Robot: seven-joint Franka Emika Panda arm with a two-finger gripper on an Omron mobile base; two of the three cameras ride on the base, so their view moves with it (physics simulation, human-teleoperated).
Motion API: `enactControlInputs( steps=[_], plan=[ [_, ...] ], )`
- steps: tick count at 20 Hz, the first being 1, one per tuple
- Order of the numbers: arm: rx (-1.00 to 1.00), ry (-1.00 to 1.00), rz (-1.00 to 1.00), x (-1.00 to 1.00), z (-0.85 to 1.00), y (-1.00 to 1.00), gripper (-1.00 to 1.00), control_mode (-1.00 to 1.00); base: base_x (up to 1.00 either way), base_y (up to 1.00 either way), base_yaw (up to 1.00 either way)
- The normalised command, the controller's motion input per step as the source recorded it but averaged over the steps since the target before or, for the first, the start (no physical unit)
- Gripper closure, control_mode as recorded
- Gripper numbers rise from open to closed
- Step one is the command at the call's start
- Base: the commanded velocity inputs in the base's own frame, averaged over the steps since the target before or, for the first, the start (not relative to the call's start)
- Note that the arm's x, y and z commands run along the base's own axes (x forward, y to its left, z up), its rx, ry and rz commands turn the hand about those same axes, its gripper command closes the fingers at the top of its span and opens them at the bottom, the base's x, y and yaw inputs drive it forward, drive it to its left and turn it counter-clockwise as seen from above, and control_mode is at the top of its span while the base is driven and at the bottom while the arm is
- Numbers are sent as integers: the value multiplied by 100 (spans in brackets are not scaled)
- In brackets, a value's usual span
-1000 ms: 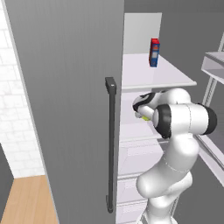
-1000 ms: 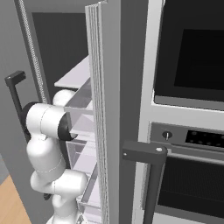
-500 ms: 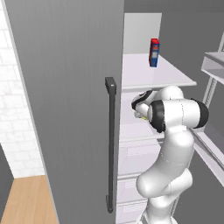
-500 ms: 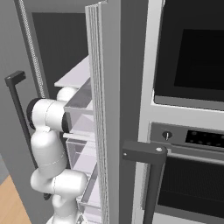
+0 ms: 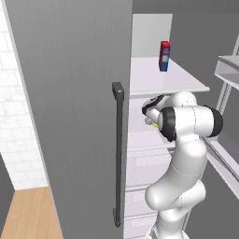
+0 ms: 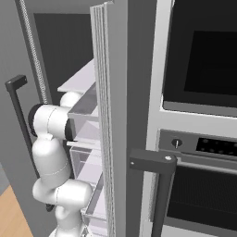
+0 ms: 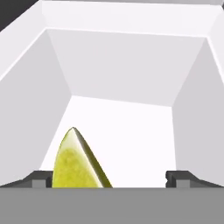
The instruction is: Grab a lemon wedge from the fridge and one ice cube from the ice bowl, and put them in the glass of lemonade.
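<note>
We see our gripper (image 7: 111,178) released inside the fridge (image 5: 70,93); the wedge (image 7: 78,162) sits at seven o'clock, between the fingertips (image 7: 40,179). A can (image 5: 164,56) stands on the upper shelf.

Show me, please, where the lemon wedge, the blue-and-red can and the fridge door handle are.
lemon wedge (image 7: 78,164), hand view, its yellow flesh.
blue-and-red can (image 5: 164,56), left base view, its side.
fridge door handle (image 5: 118,154), left base view, mid-bar.

blue-and-red can (image 5: 164,56) on shelf, black wall oven (image 6: 203,115)

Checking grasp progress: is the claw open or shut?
Open: the claw has its tips wide apart, the lemon wedge between them, nearer one tip.
</note>
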Motion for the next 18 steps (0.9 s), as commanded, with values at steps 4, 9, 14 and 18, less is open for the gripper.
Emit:
enactControlInputs(
  steps=[4,9,14,18],
  plan=[
    [0,0,2,0,-8,18,-100,-100,0,0,0],
    [0,0,4,-6,-28,23,-100,-100,0,0,0],
    [0,0,2,-30,-13,3,-100,-100,0,0,0],
    [0,0,0,-18,0,0,-100,-100,0,0,0]
  ],
)
